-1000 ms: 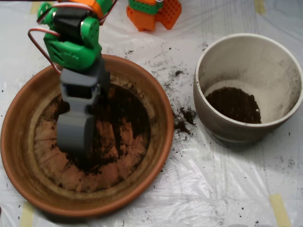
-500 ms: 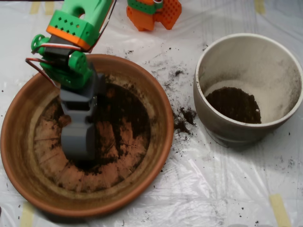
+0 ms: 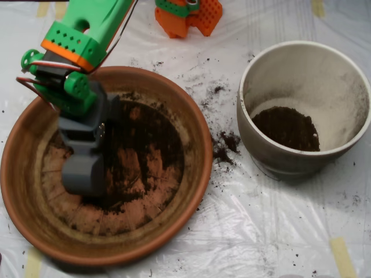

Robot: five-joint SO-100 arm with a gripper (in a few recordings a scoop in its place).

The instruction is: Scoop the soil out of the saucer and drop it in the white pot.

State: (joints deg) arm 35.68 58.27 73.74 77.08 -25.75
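the saucer [image 3: 191, 174] fills the lower left of the overhead view, its ridged base showing orange-brown where it has been scraped bare. the soil [image 3: 145, 142] lies in a dark patch across the middle and upper part of the base, thinning to streaks and crumbs toward the lower edge. the grey scoop [image 3: 84, 174] sits low inside the saucer on its left side, its rounded shell pointing down toward the near rim, just beside the soil patch — whether its halves are together or apart cannot be told from above. the green arm [image 3: 87, 35] rises from it toward the top left corner.

to the right, well apart from the saucer, stands the white pot [image 3: 348, 145] with a dark mound of soil at its bottom. loose crumbs [image 3: 223, 145] are scattered on the plastic sheet [image 3: 261, 231] between the two — an orange base [image 3: 188, 14] sits at the top edge.
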